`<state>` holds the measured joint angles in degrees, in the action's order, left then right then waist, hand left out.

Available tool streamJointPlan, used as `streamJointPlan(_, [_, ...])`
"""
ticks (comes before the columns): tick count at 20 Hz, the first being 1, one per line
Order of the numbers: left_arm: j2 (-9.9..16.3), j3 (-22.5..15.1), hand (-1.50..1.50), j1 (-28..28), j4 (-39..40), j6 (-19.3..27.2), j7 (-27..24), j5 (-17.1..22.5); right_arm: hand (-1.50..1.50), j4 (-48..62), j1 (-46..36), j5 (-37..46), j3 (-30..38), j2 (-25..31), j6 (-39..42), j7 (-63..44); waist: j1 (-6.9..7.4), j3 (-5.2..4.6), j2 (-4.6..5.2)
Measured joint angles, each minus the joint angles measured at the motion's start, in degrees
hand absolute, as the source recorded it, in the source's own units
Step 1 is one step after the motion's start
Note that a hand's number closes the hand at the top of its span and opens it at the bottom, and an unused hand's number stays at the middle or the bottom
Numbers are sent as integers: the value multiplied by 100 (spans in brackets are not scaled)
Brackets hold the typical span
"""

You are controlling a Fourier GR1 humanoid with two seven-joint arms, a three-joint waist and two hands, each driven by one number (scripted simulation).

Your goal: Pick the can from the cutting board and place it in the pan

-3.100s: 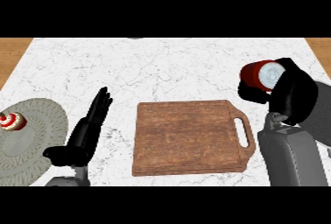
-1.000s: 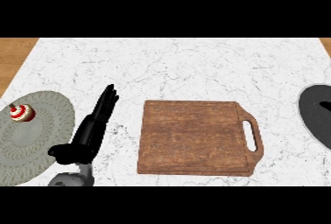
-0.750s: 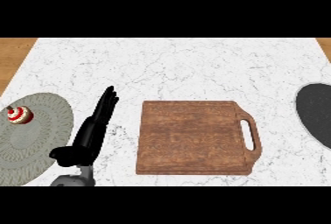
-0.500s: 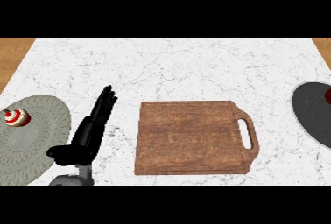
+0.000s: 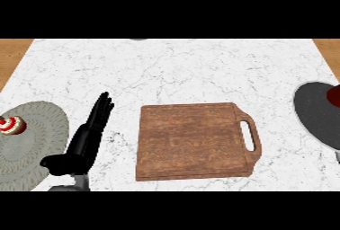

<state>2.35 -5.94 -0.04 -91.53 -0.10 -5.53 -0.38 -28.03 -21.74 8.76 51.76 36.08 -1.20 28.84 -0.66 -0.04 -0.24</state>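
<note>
As seen from the head view, the white marble counter (image 5: 179,67) is laid out with a wooden cutting board (image 5: 192,141) near the middle of its front edge, handle slot turned toward the right edge, and nothing is sitting on the board. Over at the right edge a dark grey pan (image 5: 319,117) is cut off by the frame, and a sliver of the red can (image 5: 334,95) can be made out inside it, right at the picture's border, so the can is counted as in the pan rather than on the board. At the left edge a grey round plate (image 5: 33,148) is found, with a small red and white striped thing (image 5: 9,125) resting on its left part. Between the plate and the board the left hand (image 5: 86,139) is parked near the front edge, fingers held straight and close together pointing up toward the back of the counter, thumb stuck out to the side, nothing gripped. The right hand isn't seen anywhere.
</note>
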Motion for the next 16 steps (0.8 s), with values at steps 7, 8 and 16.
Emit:
streamJointPlan(7, [-64,-47,0,-21,79,80,-47,-88,-150,-1622,1131,-505,-229,-575,647,-155,-1,-5,2])
streamJointPlan(8, [-79,-51,0,-49,70,90,-15,-92,-150,-1977,1338,-549,-266,-709,680,-243,-10,-5,0])
streamJointPlan(16, [-36,61,0,-183,51,-12,105,-49,-150,-3651,2379,-846,-555,-1388,635,-665,31,0,15])
